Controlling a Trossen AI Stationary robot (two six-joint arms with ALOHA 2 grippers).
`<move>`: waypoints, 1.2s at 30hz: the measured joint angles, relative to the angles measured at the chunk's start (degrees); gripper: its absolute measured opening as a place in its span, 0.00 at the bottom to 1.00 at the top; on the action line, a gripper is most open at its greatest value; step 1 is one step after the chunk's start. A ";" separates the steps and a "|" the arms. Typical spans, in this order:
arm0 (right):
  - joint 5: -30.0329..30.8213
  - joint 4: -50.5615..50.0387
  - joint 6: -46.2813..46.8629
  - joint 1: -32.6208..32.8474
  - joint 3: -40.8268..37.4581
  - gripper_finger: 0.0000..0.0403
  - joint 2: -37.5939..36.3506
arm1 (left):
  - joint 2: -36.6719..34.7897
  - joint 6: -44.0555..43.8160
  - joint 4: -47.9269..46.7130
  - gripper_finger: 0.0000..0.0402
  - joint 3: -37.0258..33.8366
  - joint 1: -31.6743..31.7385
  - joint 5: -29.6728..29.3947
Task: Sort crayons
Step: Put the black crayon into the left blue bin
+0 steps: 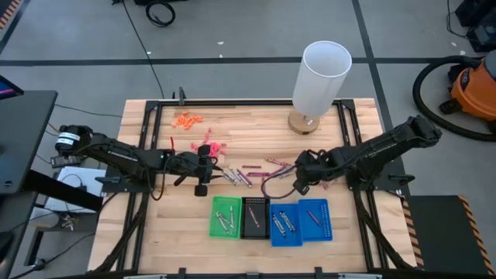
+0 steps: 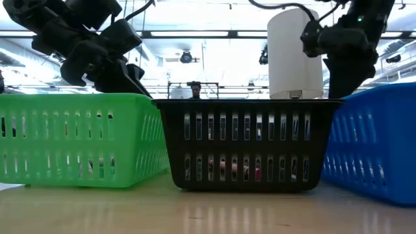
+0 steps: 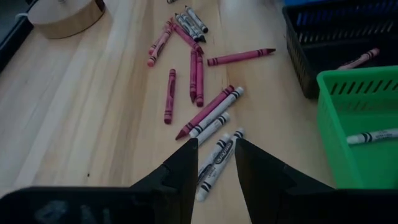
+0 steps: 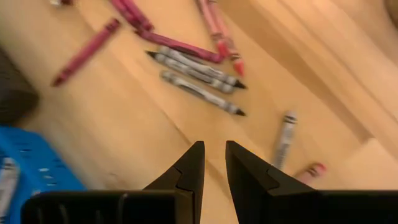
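Loose crayons (image 1: pixel 252 172) in grey, maroon and pinkish-red lie flat on the wooden table (image 1: pixel 155 225) between my two arms. My left gripper (image 1: pixel 217 170) is open at the left end of the scatter. In the left wrist view its fingertips (image 3: pixel 214 144) stand over two grey crayons (image 3: pixel 216 160) lying side by side. My right gripper (image 1: pixel 297 184) is at the right end of the scatter, pointing steeply down. It is open (image 4: pixel 214 146) by a narrow gap with nothing between its fingers; grey crayons (image 4: pixel 196 74) lie ahead of it.
Four small trays sit in a row near the front edge, each with crayons inside: green (image 1: pixel 226 217), black (image 1: pixel 256 217), blue (image 1: pixel 285 225) and blue (image 1: pixel 314 220). A white cylinder (image 1: pixel 322 77) stands on a wooden base at the back. Orange bits (image 1: pixel 186 120) and coral-pink bits (image 1: pixel 211 147) lie far left.
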 joint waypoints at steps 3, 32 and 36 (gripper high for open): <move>-0.28 -3.37 -0.12 -1.42 0.00 0.18 0.00 | 0.00 -0.17 0.04 0.29 0.02 0.00 0.00; -7.66 9.75 -15.42 -19.40 -12.24 0.22 3.32 | 0.00 -1.51 -0.71 0.29 0.02 0.00 0.00; -9.33 12.06 -16.63 -20.71 -13.15 0.22 3.32 | 0.00 -1.51 -0.72 0.29 0.02 0.00 0.00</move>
